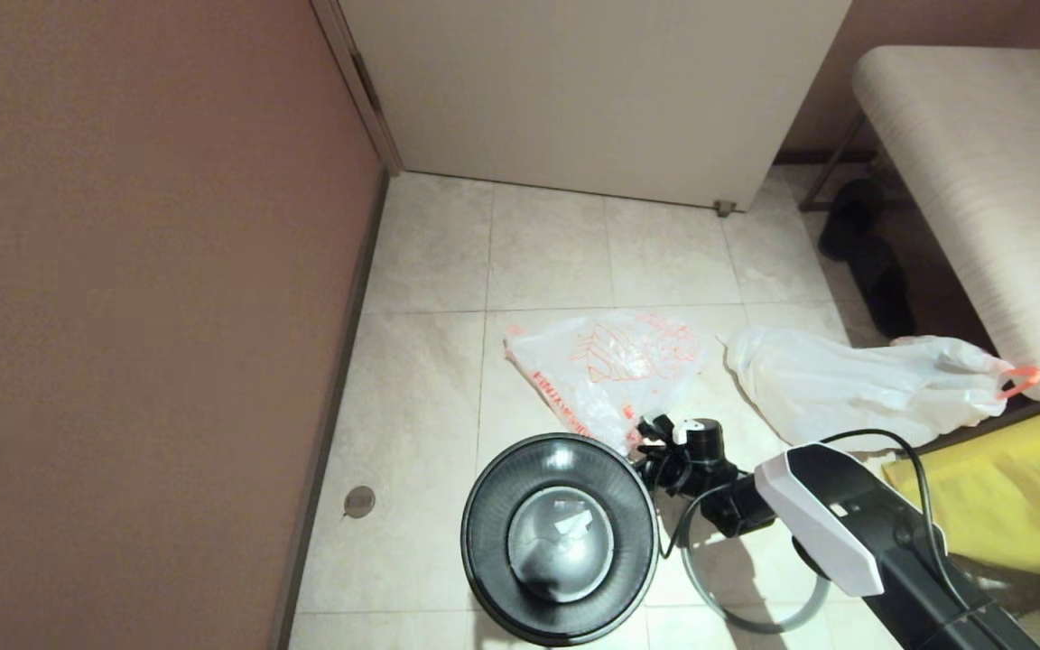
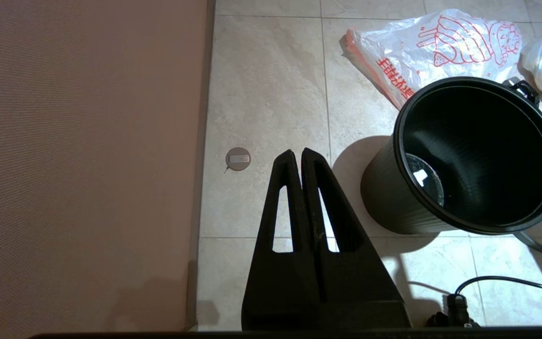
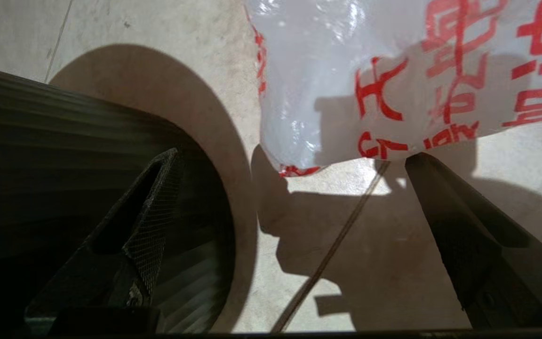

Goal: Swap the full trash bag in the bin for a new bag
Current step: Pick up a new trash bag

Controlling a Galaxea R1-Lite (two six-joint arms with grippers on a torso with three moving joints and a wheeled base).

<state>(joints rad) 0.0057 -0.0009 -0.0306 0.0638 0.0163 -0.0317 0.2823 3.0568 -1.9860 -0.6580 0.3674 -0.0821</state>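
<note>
Bin and printed new bag are flanking the right gripper, which is hovering low over the floor tiles with fingers spread wide and holding nothing, while the full trash bag is lying further right and the left gripper is idling pressed together.

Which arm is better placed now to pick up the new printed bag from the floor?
Likely the right. The right hand is open just short of the new bag's near edge, beside the bin. The left hand is shut, farther from it.
</note>
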